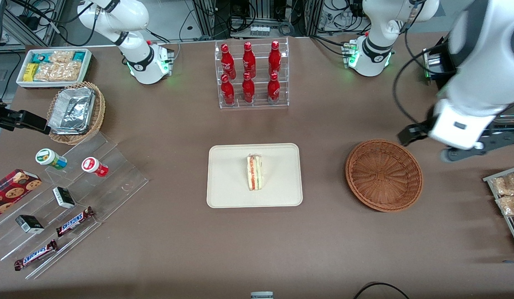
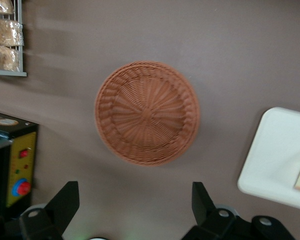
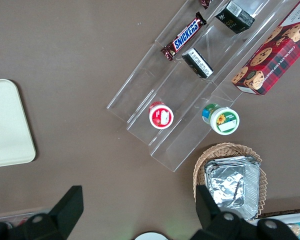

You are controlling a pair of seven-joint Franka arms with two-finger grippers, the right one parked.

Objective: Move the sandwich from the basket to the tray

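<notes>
The sandwich lay at the centre of the front view on the cream tray, its long axis running toward and away from the camera, the striped cut edge facing the parked arm's end of the table. The reddish-brown basket sat empty at centre-right of that frame, well apart from the tray. The left arm reached in from the right edge, its gripper raised high over the table near the basket; in the wrist view its fingers stood wide apart, released, grasping nothing.
</notes>
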